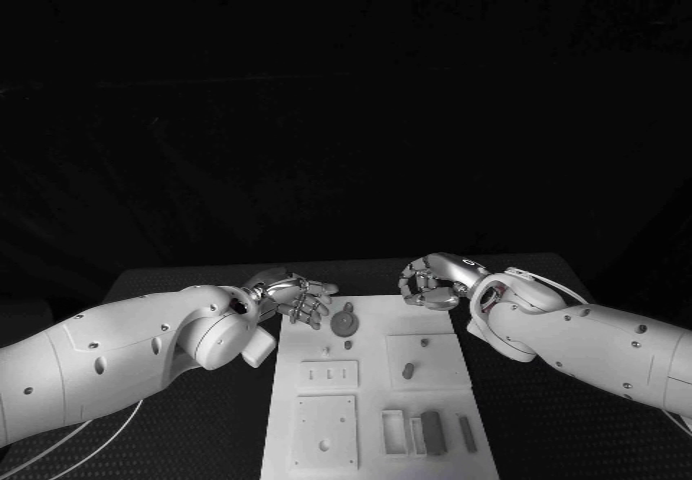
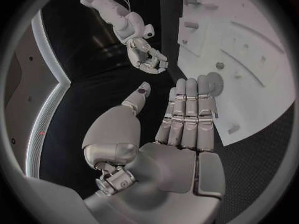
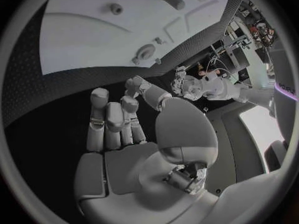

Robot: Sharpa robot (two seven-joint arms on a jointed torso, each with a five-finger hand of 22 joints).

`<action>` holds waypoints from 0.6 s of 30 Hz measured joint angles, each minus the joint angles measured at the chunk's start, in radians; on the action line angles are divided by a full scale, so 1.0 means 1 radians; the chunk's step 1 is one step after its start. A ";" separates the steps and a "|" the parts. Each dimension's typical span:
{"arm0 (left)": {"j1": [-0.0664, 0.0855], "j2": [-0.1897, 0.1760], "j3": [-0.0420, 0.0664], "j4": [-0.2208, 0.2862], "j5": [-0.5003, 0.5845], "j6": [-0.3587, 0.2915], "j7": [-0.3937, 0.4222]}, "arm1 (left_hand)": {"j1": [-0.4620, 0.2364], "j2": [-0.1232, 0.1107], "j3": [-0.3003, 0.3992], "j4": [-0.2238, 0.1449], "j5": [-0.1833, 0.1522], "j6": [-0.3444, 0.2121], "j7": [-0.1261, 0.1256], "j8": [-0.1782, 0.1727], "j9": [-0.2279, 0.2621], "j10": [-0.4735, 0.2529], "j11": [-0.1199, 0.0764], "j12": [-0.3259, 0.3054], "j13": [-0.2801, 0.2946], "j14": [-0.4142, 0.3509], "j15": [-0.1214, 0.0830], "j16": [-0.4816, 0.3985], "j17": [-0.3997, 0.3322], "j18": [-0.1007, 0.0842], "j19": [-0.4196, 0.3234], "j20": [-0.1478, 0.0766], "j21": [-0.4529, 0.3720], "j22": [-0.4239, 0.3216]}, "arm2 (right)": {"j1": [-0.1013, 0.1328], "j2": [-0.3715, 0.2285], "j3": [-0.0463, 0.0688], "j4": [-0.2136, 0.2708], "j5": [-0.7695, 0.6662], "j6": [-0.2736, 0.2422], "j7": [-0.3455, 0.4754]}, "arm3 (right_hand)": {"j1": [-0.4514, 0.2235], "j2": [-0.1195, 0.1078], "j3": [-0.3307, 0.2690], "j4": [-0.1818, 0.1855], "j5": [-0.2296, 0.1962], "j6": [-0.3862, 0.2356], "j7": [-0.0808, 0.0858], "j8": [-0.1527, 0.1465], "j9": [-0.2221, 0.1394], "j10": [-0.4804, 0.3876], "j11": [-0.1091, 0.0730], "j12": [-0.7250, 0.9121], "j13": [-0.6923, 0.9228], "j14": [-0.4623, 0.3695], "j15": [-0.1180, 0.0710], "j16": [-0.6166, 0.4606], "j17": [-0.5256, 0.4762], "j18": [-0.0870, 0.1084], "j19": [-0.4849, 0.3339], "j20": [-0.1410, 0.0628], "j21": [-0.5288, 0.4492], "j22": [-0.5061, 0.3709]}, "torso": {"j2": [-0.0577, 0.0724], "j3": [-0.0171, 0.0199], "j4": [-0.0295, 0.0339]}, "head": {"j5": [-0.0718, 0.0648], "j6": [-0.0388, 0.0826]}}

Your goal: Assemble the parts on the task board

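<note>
The white rectangular task board (image 1: 378, 400) lay in the middle of the black table (image 1: 173, 285), its long side running away from the robot. At its far end, near the left corner, a small grey disc-shaped part with a short tab (image 1: 345, 321) sat on the board. Further toward the robot, a small grey oval part (image 1: 407, 371) rested in a raised square panel, and near the close right corner a grey block-shaped part (image 1: 431, 433) stood beside white open frames, with a slim grey bar (image 1: 466, 433) just beside the block.

The silver left hand (image 1: 296, 297) hovered at the far left corner of the board, just beside the disc-shaped part. In the left wrist view that hand (image 2: 181, 129) held nothing: its fingers (image 2: 192, 102) lay straight and close together, pointing at the board's edge, with the thumb spread off to the side. The disc-shaped part (image 2: 215, 82) lay just past the fingertips; whether they touched it could not be told.

The silver right hand (image 1: 436, 282) hung over the table just beyond the board's far edge, near the right corner. In the right wrist view it (image 3: 131, 134) was empty too, its fingers (image 3: 106, 119) partly bent and the thumb apart from them, above bare table with the board (image 3: 81, 40) beyond.

The two hands were near each other but apart.
</note>
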 measured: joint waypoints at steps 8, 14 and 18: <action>0.000 0.065 0.000 -0.007 0.002 -0.070 -0.056 | -0.007 0.007 -0.003 -0.003 0.000 -0.010 -0.002 -0.007 -0.008 -0.013 0.007 -0.005 0.008 0.000 0.000 0.000 0.015 0.001 0.000 0.000 0.000 0.004 | 0.001 0.041 -0.001 0.049 -0.023 0.017 -0.079 | 0.000 0.000 0.000 0.000 0.000 0.005 -0.005 -0.001 0.000 0.002 -0.002 0.000 0.000 0.002 -0.002 0.000 0.000 0.000 0.004 -0.003 0.000 0.000 | -0.012 -0.0005 -0.0037 | 0.012 0.004; 0.000 0.081 -0.001 -0.014 0.002 -0.080 -0.086 | -0.006 0.016 0.003 -0.011 0.000 -0.001 0.000 -0.007 -0.011 -0.032 0.015 -0.015 0.010 -0.008 0.000 -0.008 0.021 0.000 0.000 0.000 0.000 0.006 | 0.001 0.079 -0.001 0.062 -0.033 0.023 -0.108 | 0.000 0.000 0.002 -0.002 0.000 0.006 -0.006 -0.001 0.001 0.004 -0.004 0.000 -0.001 0.004 -0.004 0.000 0.000 0.001 0.004 -0.003 0.000 0.000 | -0.017 -0.0002 -0.0031 | 0.019 0.002; 0.000 0.088 -0.001 -0.013 0.002 -0.079 -0.103 | 0.001 0.023 0.005 -0.016 0.000 0.006 0.000 -0.007 -0.012 -0.033 0.016 -0.015 0.013 -0.010 0.002 -0.008 0.023 0.000 0.000 0.000 0.000 0.007 | 0.001 0.085 0.000 0.069 -0.037 0.023 -0.118 | 0.000 0.000 0.003 -0.003 0.000 0.006 -0.006 -0.003 0.001 0.004 -0.004 0.000 -0.001 0.005 -0.005 0.000 0.000 0.001 0.004 -0.003 0.000 0.000 | -0.018 -0.0002 -0.0021 | 0.020 0.003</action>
